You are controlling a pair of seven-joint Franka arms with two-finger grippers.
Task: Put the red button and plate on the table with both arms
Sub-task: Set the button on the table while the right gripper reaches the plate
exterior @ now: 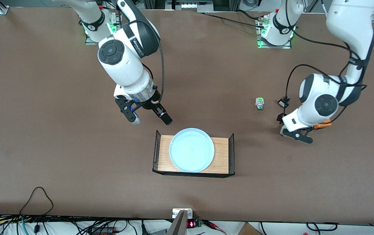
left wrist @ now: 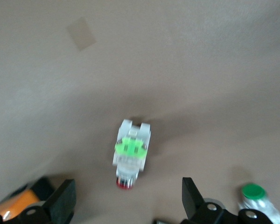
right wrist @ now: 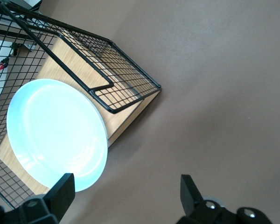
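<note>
The light blue plate (exterior: pixel 192 150) lies on a small wooden tray (exterior: pixel 221 156); it also shows in the right wrist view (right wrist: pixel 56 130). My right gripper (exterior: pixel 152 121) is open and empty over the bare table (exterior: pixel 76 163), beside the tray's corner toward the right arm's end (right wrist: pixel 127 182). The red button (left wrist: pixel 130 149) lies on its side on the table, red cap toward my left gripper (left wrist: pixel 128 186). That gripper is open, low over the table, a finger on each side of the cap. In the front view the left hand (exterior: pixel 294 135) hides the button.
A green-capped button (exterior: pixel 259 103) and a small black-and-white part (exterior: pixel 282 103) lie on the table toward the left arm's end. A green-capped silvery thing (left wrist: pixel 254 193) shows beside one left finger. The tray has black mesh ends (right wrist: pixel 126 79).
</note>
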